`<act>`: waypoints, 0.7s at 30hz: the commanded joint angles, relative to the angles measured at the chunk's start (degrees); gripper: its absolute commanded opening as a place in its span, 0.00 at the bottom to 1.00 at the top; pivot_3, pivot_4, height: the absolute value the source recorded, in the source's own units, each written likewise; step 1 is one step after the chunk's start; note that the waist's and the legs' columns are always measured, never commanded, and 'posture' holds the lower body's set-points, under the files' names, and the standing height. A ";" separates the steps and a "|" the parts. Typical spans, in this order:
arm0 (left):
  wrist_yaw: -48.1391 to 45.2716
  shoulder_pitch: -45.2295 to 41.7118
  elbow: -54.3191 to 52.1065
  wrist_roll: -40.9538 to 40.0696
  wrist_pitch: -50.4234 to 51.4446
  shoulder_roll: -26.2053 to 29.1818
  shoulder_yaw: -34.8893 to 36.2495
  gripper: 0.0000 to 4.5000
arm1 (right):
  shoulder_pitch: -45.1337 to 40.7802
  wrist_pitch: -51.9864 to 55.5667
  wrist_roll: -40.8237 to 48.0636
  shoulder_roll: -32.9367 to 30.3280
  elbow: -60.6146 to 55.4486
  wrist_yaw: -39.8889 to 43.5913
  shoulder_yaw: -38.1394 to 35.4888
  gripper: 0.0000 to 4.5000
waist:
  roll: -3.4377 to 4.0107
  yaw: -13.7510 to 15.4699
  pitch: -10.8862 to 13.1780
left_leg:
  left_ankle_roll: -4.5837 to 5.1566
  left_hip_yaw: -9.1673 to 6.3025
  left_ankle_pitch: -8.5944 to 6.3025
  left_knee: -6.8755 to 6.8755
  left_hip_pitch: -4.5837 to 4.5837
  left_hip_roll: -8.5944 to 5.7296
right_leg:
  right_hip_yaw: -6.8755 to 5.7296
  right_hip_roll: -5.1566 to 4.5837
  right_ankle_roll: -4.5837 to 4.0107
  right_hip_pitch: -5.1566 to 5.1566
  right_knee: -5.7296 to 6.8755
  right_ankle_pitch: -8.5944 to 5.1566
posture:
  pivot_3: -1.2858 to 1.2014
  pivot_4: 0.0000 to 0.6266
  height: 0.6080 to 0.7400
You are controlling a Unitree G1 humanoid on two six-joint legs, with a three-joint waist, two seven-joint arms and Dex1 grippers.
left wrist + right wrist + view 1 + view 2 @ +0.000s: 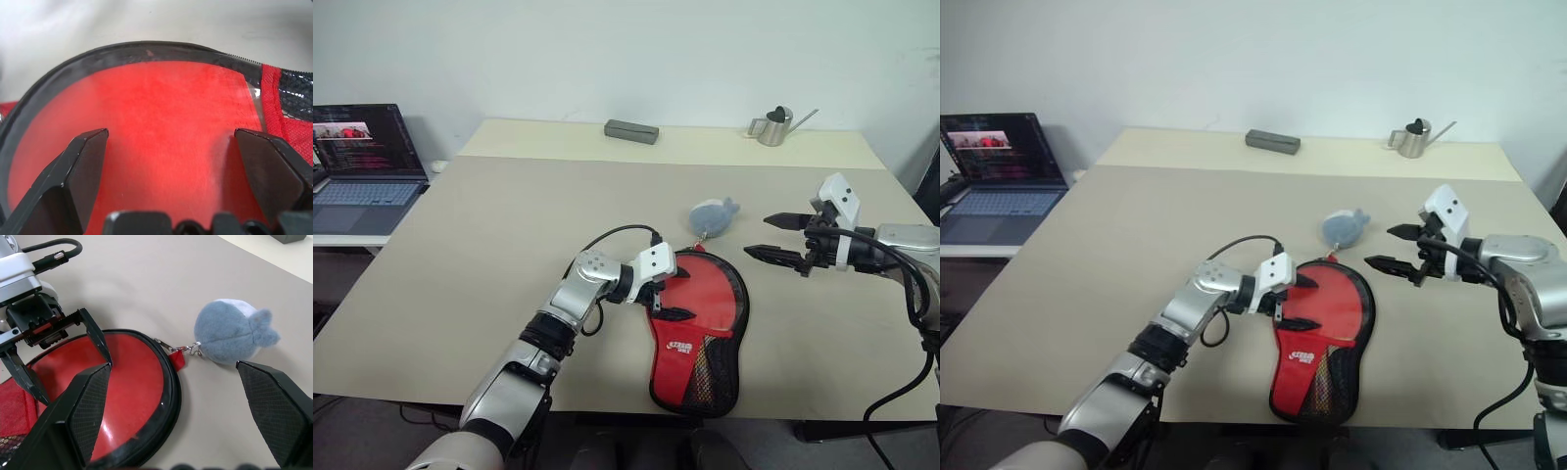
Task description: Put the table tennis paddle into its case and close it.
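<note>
Lying on the desk (489, 255) with the red paddle (700, 294) showing through its clear side, the case (700, 338) runs lengthwise toward the robot, directly under the open-jawed left gripper (668, 297), while the right gripper (773, 238), jaws also spread and empty, hovers farther off.

Office or lab room: plain white wall (656, 49), beige worktable (489, 255), open laptop (362, 166) on side desk.
</note>
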 commanded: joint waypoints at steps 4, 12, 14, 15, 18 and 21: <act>2.75 0.01 7.90 5.53 -3.80 -0.16 -2.93 1.00 | -4.84 -3.31 -2.71 0.70 3.34 0.36 0.64 1.00 | 0.13 0.00 -0.16 | 0.02 0.05 0.00 0.05 0.18 -0.01 | 0.00 0.00 0.03 0.15 0.05 0.03 | 0.52 0.24 1.00; 2.97 0.49 8.88 5.90 -4.60 -0.49 -3.00 1.00 | -19.37 -11.45 -10.51 7.64 25.33 1.47 6.73 1.00 | 0.22 -0.60 -0.25 | 0.08 0.26 0.02 -0.17 1.55 0.01 | 0.05 0.29 0.06 1.36 -0.08 0.06 | 0.52 0.24 1.00; 3.05 0.68 8.54 5.82 -4.40 -0.49 -2.92 1.00 | -23.58 -13.70 -12.89 10.02 32.84 1.78 8.23 1.00 | 0.22 -0.87 -0.25 | 0.08 0.24 0.01 -0.17 1.62 0.03 | 0.05 0.31 0.06 1.45 -0.10 0.06 | 0.52 0.24 1.00; 3.11 0.89 8.23 5.79 -4.25 -0.44 -2.86 1.00 | -26.58 -15.01 -14.51 11.87 38.59 1.62 9.11 1.00 | 0.24 -0.94 -0.26 | 0.08 0.25 0.01 -0.17 1.63 0.03 | 0.06 0.31 0.06 1.46 -0.09 0.06 | 0.52 0.24 1.00; 3.25 1.44 7.46 5.72 -3.92 -0.29 -2.74 1.00 | -33.39 -19.91 -18.34 16.12 52.92 -0.39 9.86 1.00 | 0.28 -1.23 -0.29 | 0.08 0.24 0.01 -0.17 1.64 0.03 | 0.07 0.26 0.04 1.46 -0.07 0.08 | 0.52 0.24 1.00; 3.35 1.81 6.93 5.71 -3.66 -0.17 -2.71 1.00 | -37.61 -23.09 -19.59 18.85 61.99 -1.00 8.78 1.00 | 0.29 -1.13 -0.29 | 0.08 0.10 0.01 -0.19 1.60 0.00 | 0.07 0.01 0.03 1.45 -0.09 0.08 | 0.52 0.24 1.00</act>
